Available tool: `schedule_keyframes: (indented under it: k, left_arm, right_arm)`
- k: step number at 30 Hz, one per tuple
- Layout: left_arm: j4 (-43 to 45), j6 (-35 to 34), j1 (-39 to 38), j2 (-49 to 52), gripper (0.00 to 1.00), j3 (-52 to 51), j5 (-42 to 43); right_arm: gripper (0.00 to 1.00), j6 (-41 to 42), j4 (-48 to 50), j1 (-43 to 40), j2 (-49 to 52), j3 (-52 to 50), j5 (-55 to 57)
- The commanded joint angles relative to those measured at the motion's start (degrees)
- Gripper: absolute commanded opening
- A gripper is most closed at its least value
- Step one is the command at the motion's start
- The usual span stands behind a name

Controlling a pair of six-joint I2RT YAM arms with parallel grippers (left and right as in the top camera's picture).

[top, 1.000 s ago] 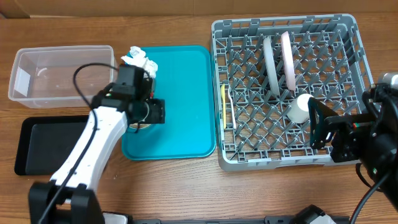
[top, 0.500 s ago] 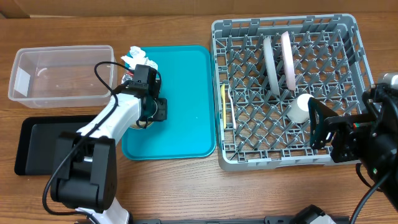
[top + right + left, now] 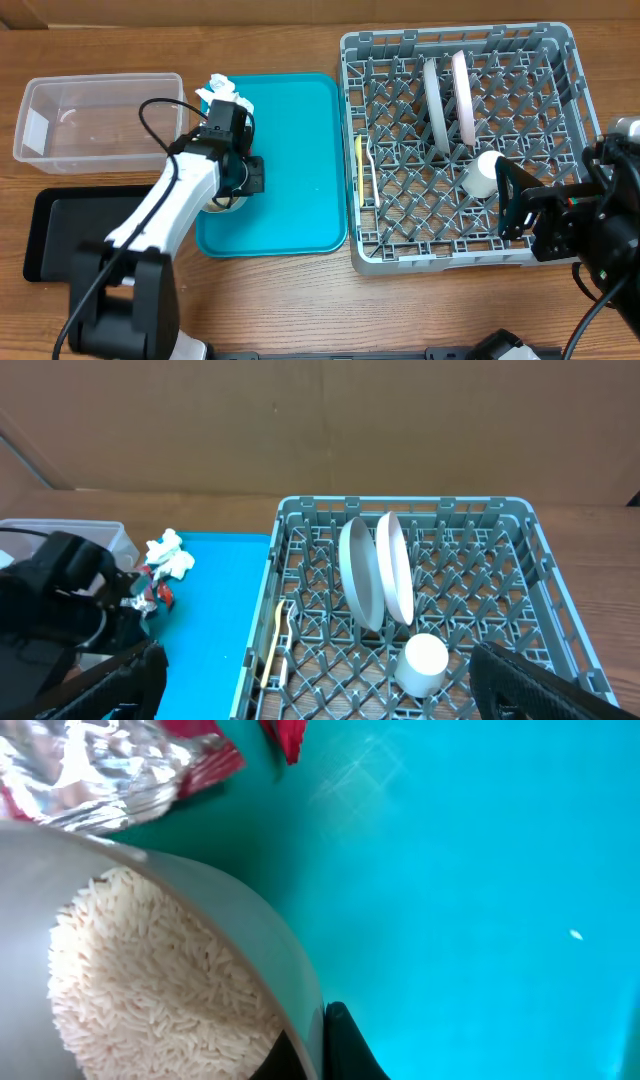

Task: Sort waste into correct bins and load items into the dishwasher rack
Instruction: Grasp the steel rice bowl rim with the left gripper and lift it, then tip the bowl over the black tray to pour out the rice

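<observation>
My left gripper (image 3: pixel 237 182) is shut on the rim of the small white bowl (image 3: pixel 255 935), one finger inside and one outside. The bowl holds white rice (image 3: pixel 150 980) and stands on the teal tray's (image 3: pixel 300 150) left side. Crumpled foil (image 3: pixel 80 770) and a red wrapper (image 3: pixel 215 760) lie just beyond the bowl, and white tissue (image 3: pixel 218 90) sits at the tray's far left corner. The grey rack (image 3: pixel 455 38) holds a grey-green plate (image 3: pixel 435 105), a white plate (image 3: pixel 462 100), a cup (image 3: pixel 480 173) and a yellow utensil (image 3: pixel 360 165). My right gripper (image 3: pixel 525 215) hangs open over the rack's near right part, holding nothing.
A clear tub (image 3: pixel 100 120) stands at the far left, and a black tray (image 3: pixel 70 230) lies in front of it. A single rice grain (image 3: pixel 575 934) lies on the teal tray. Brown cardboard walls the table's far side.
My left gripper's jaws have closed onto the bowl's rim, and the left arm has shifted slightly over the tray's left edge. The right arm has not moved.
</observation>
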Motion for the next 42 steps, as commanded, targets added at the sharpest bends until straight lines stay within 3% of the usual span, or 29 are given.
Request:
schedule_keyframes:
  k: [1, 12, 17, 20, 23, 26, 32, 37, 42]
  left_arm:
    - [-3.2, -2.9, -0.4, -5.6, 0.04, -0.1, 0.7]
    - [-18.4, -8.3, 1.9, -21.7, 0.04, -0.1, -4.0]
    - [-21.0, -7.8, 11.4, -22.9, 0.04, -0.1, -3.7]
    - [-21.7, -3.7, 19.3, -22.9, 0.04, -0.2, -1.9]
    - [-20.8, 2.2, 27.8, -22.9, 0.04, -0.2, 6.3]
    - [-17.9, 11.8, 39.1, -22.8, 0.04, -0.5, 21.2]
    - [-13.9, 21.7, 54.8, -17.7, 0.04, -4.4, 43.9]
    - [-8.3, 26.6, 58.6, -10.8, 0.04, -8.9, 53.9]
    - [-7.6, 37.8, 61.0, -4.2, 0.04, -12.4, 71.8]
  right_arm:
    - [1.00, 0.4, 0.2, 0.0, -0.3, 0.1, 0.6]
    - [1.00, 0.4, 0.2, 0.0, -0.3, 0.1, 0.6]
    - [1.00, 0.4, 0.2, 0.0, -0.3, 0.1, 0.6]
    - [1.00, 0.4, 0.2, 0.0, -0.3, 0.1, 0.6]
    - [1.00, 0.4, 0.2, 0.0, -0.3, 0.1, 0.6]
    - [1.00, 0.4, 0.2, 0.0, -0.3, 0.1, 0.6]
    - [1.00, 0.4, 0.2, 0.0, -0.3, 0.1, 0.6]
    - [1.00, 0.4, 0.2, 0.0, -0.3, 0.1, 0.6]
    - [1.00, 0.4, 0.2, 0.0, -0.3, 0.1, 0.6]
